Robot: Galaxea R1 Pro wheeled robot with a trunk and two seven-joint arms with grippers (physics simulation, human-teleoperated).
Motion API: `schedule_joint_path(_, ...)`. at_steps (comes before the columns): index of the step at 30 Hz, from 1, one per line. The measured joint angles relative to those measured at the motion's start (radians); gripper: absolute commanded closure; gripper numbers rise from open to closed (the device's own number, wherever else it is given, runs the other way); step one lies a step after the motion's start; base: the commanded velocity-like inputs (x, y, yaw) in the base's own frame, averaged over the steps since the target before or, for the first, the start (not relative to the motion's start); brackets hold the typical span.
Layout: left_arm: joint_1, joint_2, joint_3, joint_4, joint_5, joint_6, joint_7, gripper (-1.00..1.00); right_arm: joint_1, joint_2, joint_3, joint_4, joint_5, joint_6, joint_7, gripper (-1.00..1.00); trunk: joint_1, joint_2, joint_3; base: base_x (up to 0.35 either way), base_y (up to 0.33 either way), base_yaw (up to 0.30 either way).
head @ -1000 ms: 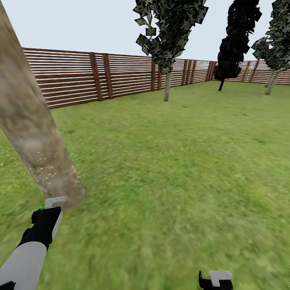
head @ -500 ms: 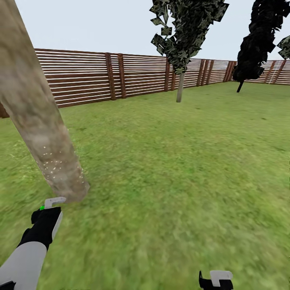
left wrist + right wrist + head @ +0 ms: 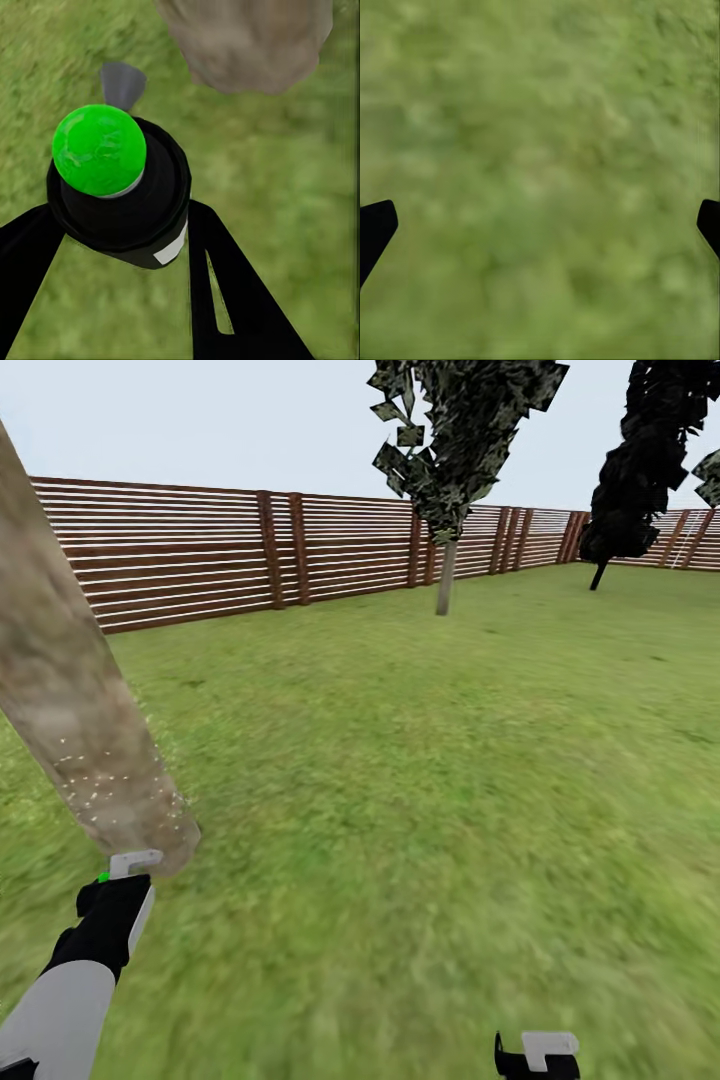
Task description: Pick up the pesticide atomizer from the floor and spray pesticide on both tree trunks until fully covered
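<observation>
My left end effector (image 3: 120, 225), arm reaching forward low, clamps the pesticide atomizer (image 3: 120, 187) beside the speckled tree trunk (image 3: 90, 750). Right end effector (image 3: 540, 225) spread wide over lawn (image 3: 450, 780), holding nothing.

Left gripper (image 3: 120, 225) clamped on green-capped pesticide atomizer (image 3: 120, 187), tree trunk (image 3: 244, 41) base just ahead — lawn (image 3: 285, 187) below

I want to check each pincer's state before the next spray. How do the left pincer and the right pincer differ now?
1. The left pincer is shut on the pesticide atomizer; the right pincer is open and empty.
2. The left pincer is by the base of the near tree trunk; the right pincer has only lawn before it.
Both have black fingers.
</observation>
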Motion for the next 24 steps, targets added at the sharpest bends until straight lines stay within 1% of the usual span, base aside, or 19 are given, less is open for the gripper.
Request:
schedule_joint_path(7, 0.0, 0.001, 0.0, 0.0, 0.0, 0.0, 0.0, 1.0, 0.0, 0.0, 0.001, -0.001, 0.0, 0.0, 0.001, -1.0, 0.0, 0.0, 0.0, 0.282, -0.152, 0.249)
schedule_joint_path(11, 0.0, 0.002, 0.0, 0.0, 0.0, -0.003, 0.0, 1.0, 0.0, 0.001, 0.001, 0.0, 0.0, 0.0, 0.001, -1.0, 0.0, 0.0, 0.0, 0.317, -0.018, 0.034)
schedule_joint_path(13, 0.0, 0.001, 0.0, 0.001, 0.002, -0.005, 0.0, 1.0, 0.0, 0.001, 0.0, -0.001, 0.0, 0.0, 0.001, -1.0, 0.0, 0.0, 0.0, 0.081, -0.001, 0.002)
schedule_joint_path(14, 0.0, 0.0, -0.003, 0.03, 0.008, -0.01, -0.003, 1.0, 0.0, 0.0, 0.0, -0.001, -0.001, 0.0, 0.0, -1.0, 0.0, 0.0, 0.0, 0.026, 0.0, 0.001)
schedule_joint_path(15, 0.0, 0.0, -0.005, 0.041, 0.004, -0.011, -0.005, 1.0, 0.0, 0.0, 0.0, -0.001, -0.001, 0.0, 0.0, -1.0, 0.0, 0.0, 0.0, 0.011, 0.0, 0.03)
schedule_joint_path(16, 0.003, 0.006, -0.007, 0.057, -0.001, -0.01, -0.006, 1.0, 0.0, 0.0, 0.0, -0.001, -0.001, 0.0, 0.0, -1.0, 0.0, 0.0, 0.0, 0.004, 0.0, 0.113)
schedule_joint_path(17, 0.024, 0.029, -0.006, 0.066, -0.011, -0.008, -0.009, 1.0, 0.0, 0.0, 0.0, -0.001, -0.002, 0.0, 0.0, -1.0, 0.0, 0.0, 0.0, 0.001, 0.0, 0.215)
schedule_joint_path(18, 0.049, 0.065, -0.007, 0.071, -0.009, -0.007, -0.023, 1.0, 0.0, 0.0, 0.0, -0.001, -0.002, 0.0, 0.0, -1.0, 0.0, 0.0, 0.0, 0.001, 0.0, 0.249)
schedule_joint_path(19, 0.057, 0.079, -0.012, 0.071, -0.005, -0.008, -0.077, 1.0, 0.0, 0.0, 0.0, -0.001, -0.002, 0.0, 0.0, -1.0, 0.0, 0.0, 0.0, 0.0, 0.0, 0.261)
schedule_joint_path(20, 0.06, 0.081, -0.011, 0.069, -0.003, -0.005, -0.131, 1.0, 0.0, 0.0, -0.001, 0.0, -0.002, 0.0, 0.0, -1.0, 0.0, 0.0, 0.0, 0.0, 0.0, 0.161)
schedule_joint_path(21, 0.061, 0.076, -0.01, 0.058, -0.007, -0.003, -0.148, 1.0, 0.0, -0.001, -0.001, 0.0, -0.002, 0.0, 0.0, -1.0, 0.0, 0.0, 0.0, 0.0, 0.0, 0.082)
schedule_joint_path(22, 0.061, 0.067, -0.012, 0.043, -0.01, -0.002, -0.137, 1.0, 0.0, -0.003, -0.001, 0.0, -0.002, 0.0, 0.0, -1.0, 0.0, 0.0, 0.0, 0.0, 0.0, 0.022)
schedule_joint_path(23, 0.061, 0.049, -0.015, 0.019, -0.013, -0.001, -0.073, 1.0, 0.0, -0.006, -0.001, 0.001, -0.002, 0.0, -0.001, -1.0, 0.0, 0.0, 0.0, 0.006, -0.042, 0.007)
schedule_joint_path(24, 0.061, 0.022, -0.03, 0.008, -0.017, -0.002, 0.024, 1.0, 0.0, -0.007, -0.001, 0.001, -0.002, 0.0, -0.001, -1.0, 0.0, 0.0, 0.0, 0.06, -0.115, 0.004)
